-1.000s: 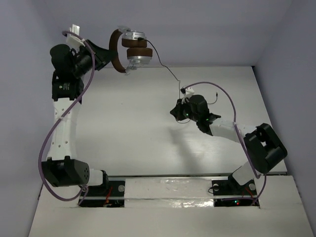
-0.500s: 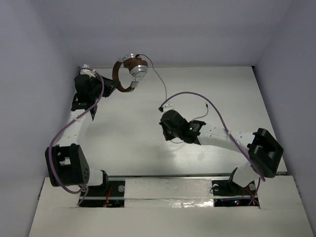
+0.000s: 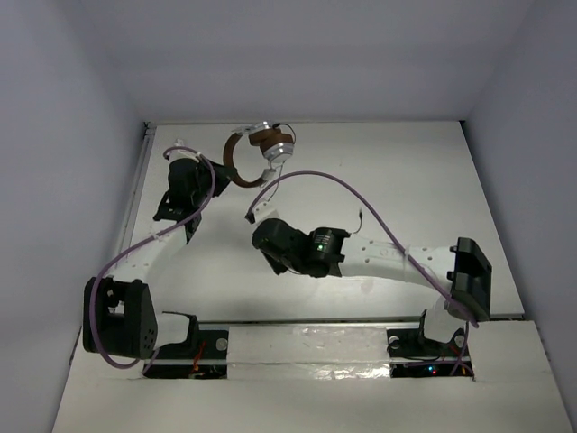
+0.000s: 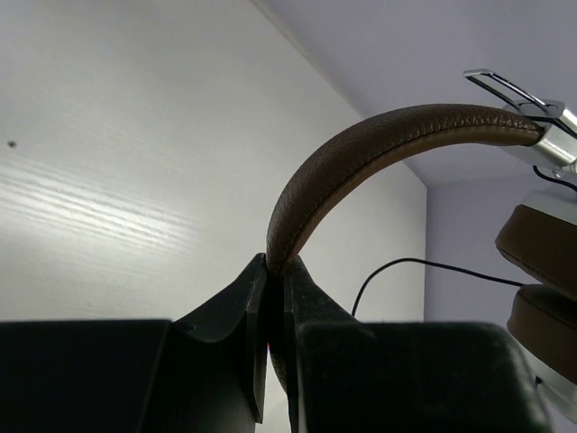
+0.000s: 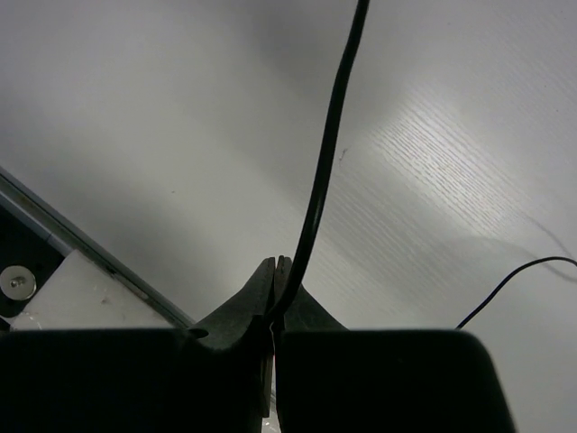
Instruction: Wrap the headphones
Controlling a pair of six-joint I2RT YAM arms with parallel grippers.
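The headphones [image 3: 269,146] hang over the far left of the table, with brown headband [image 4: 361,144], brown pads and silver earcups [image 3: 278,142]. My left gripper [image 3: 219,168] is shut on the headband, and its jaws pinch the leather edge [image 4: 278,266]. The brown ear pads [image 4: 545,271] show at the right edge of the left wrist view. My right gripper [image 3: 270,253] is near the table's middle, shut on the thin black cord [image 5: 329,135], which runs up out of its jaws [image 5: 282,268]. A loose stretch of cord [image 5: 514,280] hangs above the table beyond.
The white table [image 3: 406,180] is boxed in by pale walls at the back and both sides. Purple arm cables [image 3: 361,194] arc over the right arm and loop down beside the left arm [image 3: 117,262]. A metal rail [image 5: 54,225] marks the near edge.
The left arm has drawn back and down, bringing the headphones from the back wall towards the table's far left. The right gripper has travelled left and nearer with the cord.
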